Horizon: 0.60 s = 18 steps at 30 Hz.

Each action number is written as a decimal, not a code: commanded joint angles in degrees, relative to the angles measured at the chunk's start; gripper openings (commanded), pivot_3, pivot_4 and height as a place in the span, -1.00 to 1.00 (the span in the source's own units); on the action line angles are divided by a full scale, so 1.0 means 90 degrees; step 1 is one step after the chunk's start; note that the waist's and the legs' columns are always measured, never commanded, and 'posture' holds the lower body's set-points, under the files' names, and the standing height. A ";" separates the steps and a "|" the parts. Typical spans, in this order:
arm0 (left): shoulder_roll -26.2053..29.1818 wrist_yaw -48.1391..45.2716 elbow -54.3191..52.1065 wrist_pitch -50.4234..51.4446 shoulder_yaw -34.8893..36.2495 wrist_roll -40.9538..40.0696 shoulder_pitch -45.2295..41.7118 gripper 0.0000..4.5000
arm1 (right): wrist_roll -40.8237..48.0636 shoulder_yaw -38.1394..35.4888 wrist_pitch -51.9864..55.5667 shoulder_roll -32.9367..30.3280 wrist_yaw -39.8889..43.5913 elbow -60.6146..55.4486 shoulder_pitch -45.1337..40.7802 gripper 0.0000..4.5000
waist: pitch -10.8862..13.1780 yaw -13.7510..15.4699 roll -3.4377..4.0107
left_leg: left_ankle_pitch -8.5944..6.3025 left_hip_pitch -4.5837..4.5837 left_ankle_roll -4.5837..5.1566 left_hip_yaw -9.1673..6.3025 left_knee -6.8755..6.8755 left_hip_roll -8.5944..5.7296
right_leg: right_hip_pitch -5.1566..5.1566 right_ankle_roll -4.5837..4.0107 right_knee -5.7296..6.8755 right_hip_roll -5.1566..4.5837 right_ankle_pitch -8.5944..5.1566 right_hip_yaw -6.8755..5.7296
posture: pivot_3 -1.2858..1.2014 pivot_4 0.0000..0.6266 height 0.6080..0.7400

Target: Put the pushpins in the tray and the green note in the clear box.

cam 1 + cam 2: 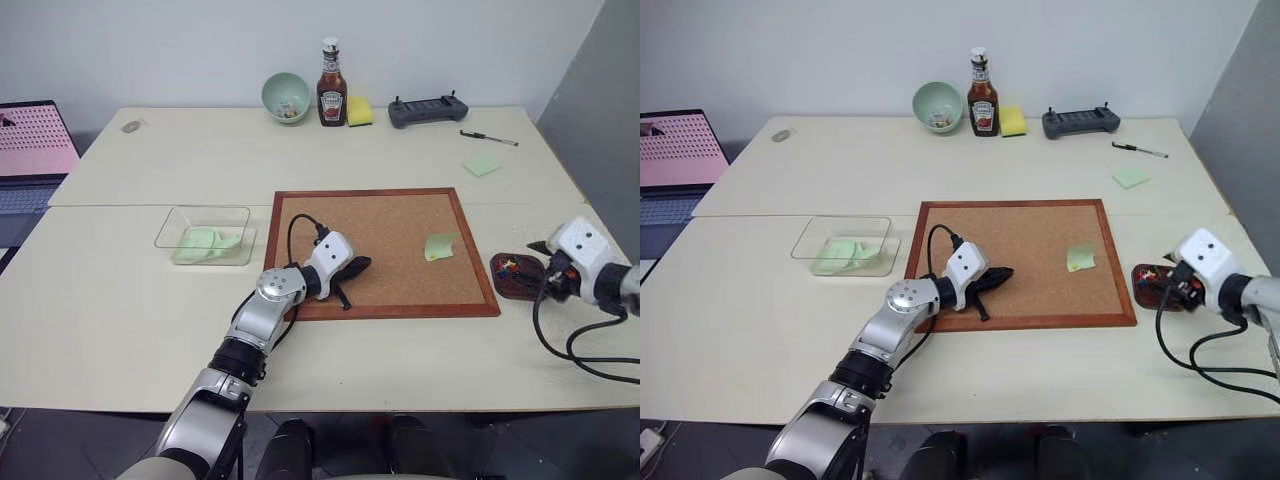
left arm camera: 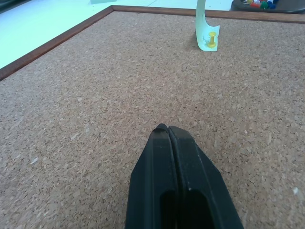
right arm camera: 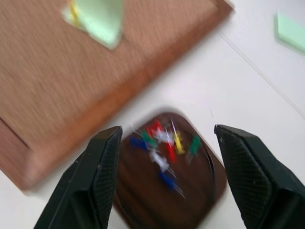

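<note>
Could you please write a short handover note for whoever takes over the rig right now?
Left gripper: shut, empty, over the cork board.
Right gripper: open, empty, above the tray.
Done: several pushpins lie in the tray; green slips are in the clear box.
Left: one green note on the board, held by a yellow pushpin. Pin to tray, note to box.

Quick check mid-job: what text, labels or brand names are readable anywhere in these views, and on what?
No text reads clearly in any view.
Ketchup bottle: it has a label, but the print is too small to read.
Laptop: the screen shows a pink dotted pattern, no legible words.
Black controller: no readable markings.
Green note on the cork board: looks blank.
</note>
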 commanded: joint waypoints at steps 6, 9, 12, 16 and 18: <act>0.0076 0.0058 0.0219 0.0098 -0.0073 0.0208 0.0107 -1.00 | 0.0392 0.0896 0.0846 0.0857 -0.0153 -0.0723 -0.0608 0.46 | 0.0000 -0.0003 0.0000 | 0.0000 -0.0002 0.0000 0.0000 0.0000 -0.0002 | -0.0001 0.0000 0.0000 0.0000 0.0000 0.0001 | 0.03 -0.52 1.00; 0.0076 0.0096 0.0181 0.0120 -0.0067 0.0209 0.0124 -1.00 | 0.0218 0.1126 0.0645 0.1170 -0.0345 -0.0451 -0.0841 0.46 | -0.0002 -0.0005 0.0003 | 0.0000 0.0001 0.0000 -0.0001 0.0000 0.0000 | -0.0003 0.0000 0.0002 0.0000 0.0000 0.0000 | 0.03 -0.52 1.00; 0.0087 0.0114 0.0140 0.0136 -0.0059 0.0209 0.0148 -1.00 | 0.0016 0.1312 0.0384 0.1399 -0.0472 -0.0044 -0.1072 0.46 | 0.0000 -0.0006 0.0000 | 0.0000 -0.0001 0.0000 -0.0001 0.0000 0.0000 | -0.0004 0.0000 0.0001 0.0001 0.0000 -0.0002 | 0.03 -0.52 1.00; 0.0099 0.0127 0.0091 0.0153 -0.0065 0.0213 0.0183 -1.00 | -0.0228 0.1511 0.0009 0.1599 -0.0524 0.0501 -0.1328 0.46 | -0.0001 -0.0011 0.0000 | 0.0000 0.0000 0.0000 -0.0002 -0.0001 0.0001 | -0.0006 -0.0001 0.0002 0.0001 0.0001 -0.0002 | 0.03 -0.52 1.00; 0.0094 0.0138 0.0067 0.0164 -0.0071 0.0214 0.0199 -1.00 | -0.0320 0.1561 -0.0168 0.1696 -0.0544 0.0787 -0.1461 0.46 | -0.0001 -0.0014 0.0000 | 0.0000 0.0000 0.0000 -0.0001 -0.0001 0.0001 | -0.0007 -0.0001 0.0003 0.0001 0.0001 -0.0001 | 0.03 -0.52 1.00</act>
